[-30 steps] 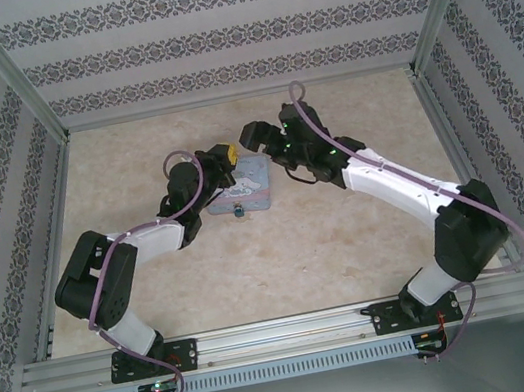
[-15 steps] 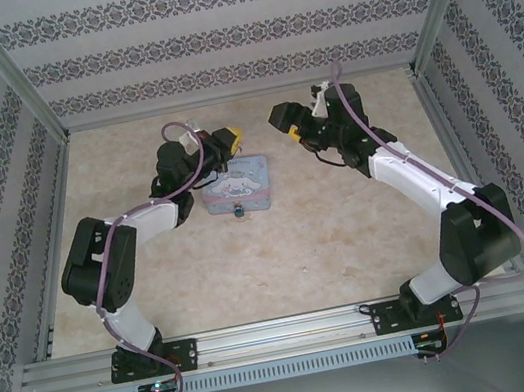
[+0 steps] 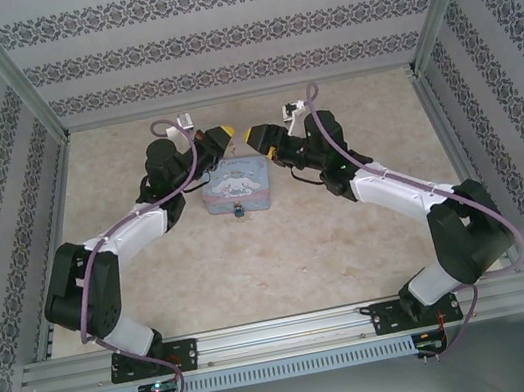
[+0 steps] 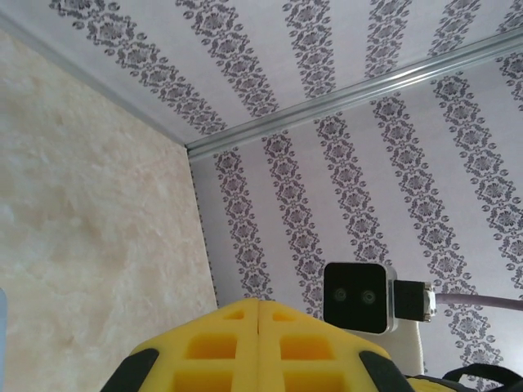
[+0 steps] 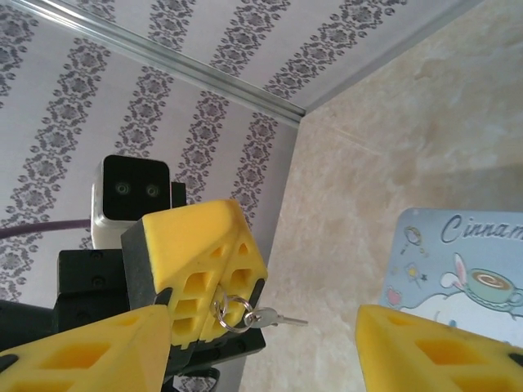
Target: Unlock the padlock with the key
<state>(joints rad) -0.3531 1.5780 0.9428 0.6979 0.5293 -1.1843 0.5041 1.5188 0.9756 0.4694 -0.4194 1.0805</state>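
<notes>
While the left end effector (image 3: 221, 135) is shut tight on the key (image 5: 274, 318) by its ring, the blade hangs down from its tips, and the right end effector's 2 fingers (image 5: 441, 351) stand partly apart, holding nothing. Below both, on the table (image 3: 350, 231), the padlock (image 3: 239, 210) sits at the edge of the tin (image 3: 236, 182) nearer the arm bases.

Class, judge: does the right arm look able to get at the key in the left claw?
Probably yes: the key hangs free from the shut left claw, in front of the open right claw, nothing between.
</notes>
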